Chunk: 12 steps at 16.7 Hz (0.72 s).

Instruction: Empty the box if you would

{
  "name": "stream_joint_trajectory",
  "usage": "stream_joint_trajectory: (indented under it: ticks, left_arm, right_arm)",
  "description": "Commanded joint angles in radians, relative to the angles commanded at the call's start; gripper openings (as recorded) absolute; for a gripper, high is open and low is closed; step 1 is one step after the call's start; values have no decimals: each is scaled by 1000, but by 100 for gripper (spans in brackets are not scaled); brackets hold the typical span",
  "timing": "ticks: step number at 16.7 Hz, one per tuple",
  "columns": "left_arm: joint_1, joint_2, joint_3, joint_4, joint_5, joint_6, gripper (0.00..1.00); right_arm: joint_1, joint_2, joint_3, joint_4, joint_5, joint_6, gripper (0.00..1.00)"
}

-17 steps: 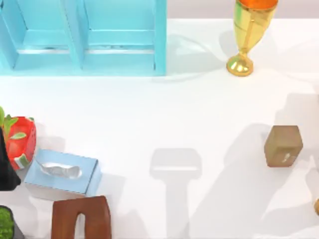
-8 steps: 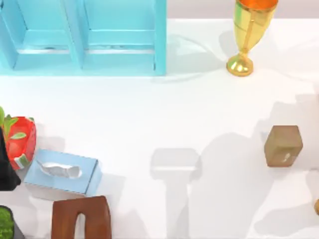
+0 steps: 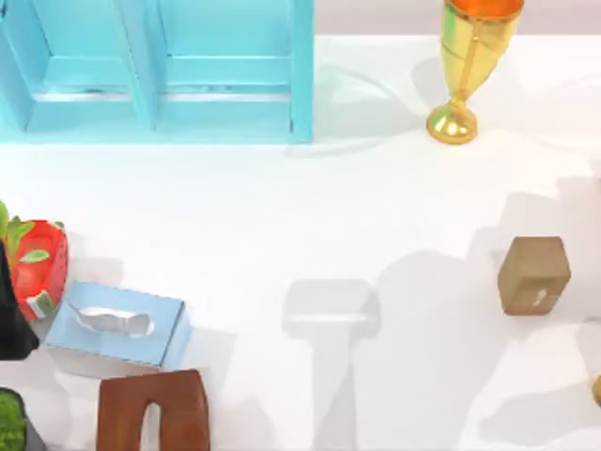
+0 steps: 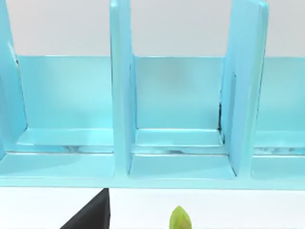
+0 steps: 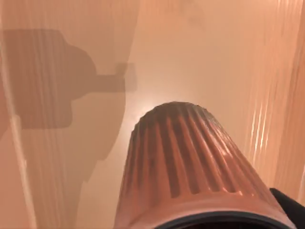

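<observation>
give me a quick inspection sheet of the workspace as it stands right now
surface: white table, arm shadows across its right half.
job's things: right wrist view looks into an orange container with a ribbed orange object inside; which box is meant, cannot tell.
clutter: blue shelf unit at the back left; gold goblet back right; brown block on the right; blue tissue box, brown wooden holder, strawberry-shaped item on the left.
grippers: left arm, dark part at the left edge; jaws partly visible for both arms.
cables: nothing seen.
surroundings: nothing seen beyond the table.
</observation>
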Motion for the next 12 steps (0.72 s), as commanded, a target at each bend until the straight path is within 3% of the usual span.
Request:
stream_joint_trajectory:
  ticks: [5,12]
  left_arm:
    - [0,0,0,0,0,0,100]
    - [0,0,0,0,0,0,100]
  right_arm:
    - [234,-52,-154,67,7,240,0]
    - [760,-205,-515,245,20,750,0]
